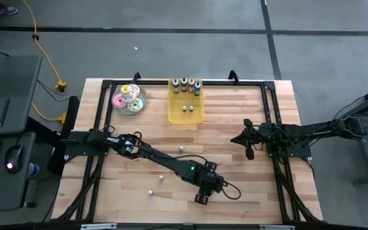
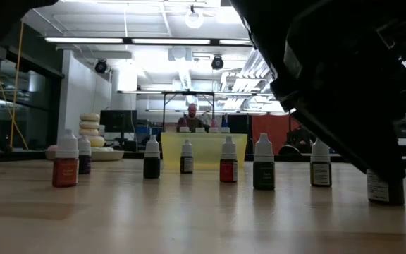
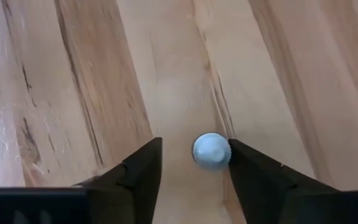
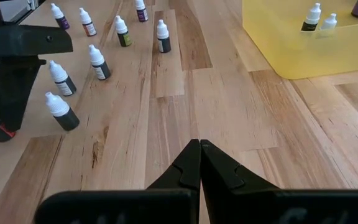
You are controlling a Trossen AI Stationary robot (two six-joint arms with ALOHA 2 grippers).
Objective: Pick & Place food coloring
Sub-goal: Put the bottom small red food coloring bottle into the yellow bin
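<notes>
The wooden bench (image 1: 235,179) is being spanned by two dark arms. The left arm (image 1: 158,156) is being stretched from its base at the left edge diagonally toward the near middle of the bench, with its wrist bent downward near the front edge. The right arm (image 1: 312,131) is being held low at the right side, pointing inward across the boards.

A yellow tray (image 1: 186,115) is being kept at the far middle of the bench, with a row of larger dark bottles along its far wall and two small bottles inside it. Beside it to the left, a plate of pastel donuts (image 1: 129,99) is being kept.

The left gripper (image 3: 194,165) is being held pointing straight down, its fingers (image 3: 143,171) parted on either side of one dropper bottle (image 3: 211,150), seen cap-up. The cap is lying against one finger while a gap is being left at the other, so no firm grip is being shown. The right gripper (image 4: 200,163) is being held above bare boards with its fingertips pressed together on nothing.

The remaining food coloring bottles (image 4: 73,74) are being left standing upright, scattered across the near half of the bench, well apart from the tray. In the low view their caps are appearing white over red, dark and green bodies.
</notes>
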